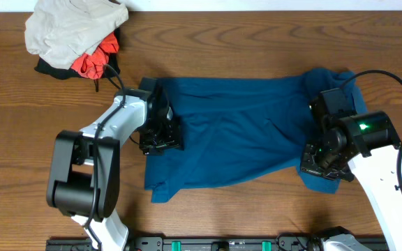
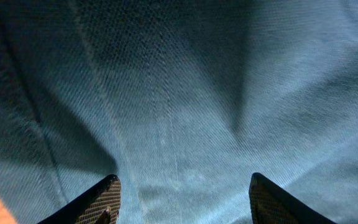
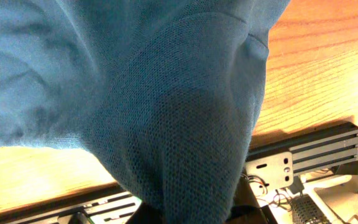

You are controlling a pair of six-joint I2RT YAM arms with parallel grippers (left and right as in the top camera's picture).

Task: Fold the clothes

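1. Spare garment pile: a pale beige-grey piece lies on top, with orange-red and black cloth under it. In the overhead view it sits up and to the left of the left claw, well apart from it and clear of the shirt.
2. Left claw: it is down over the left end of the teal shirt. In the wrist view its fingers stand apart, with nothing between them and only flat cloth beyond. Can't tell whether the tips touch the cloth.
3. Teal shirt: spread out and wrinkled on the wooden table, spanning from the left claw to the right claw. Its lower-left corner sticks out below the left claw. A fold ridge runs across the middle.
4. Right claw: at the right end of the shirt, fingers together and pinched on the shirt. In the wrist view the cloth drapes over the fingers and hides them, bunching down toward them. This part is raised off the table, and bare wood shows past it.
5. Black rail: it runs along the near table edge, below both claws, and also shows in the right wrist view.
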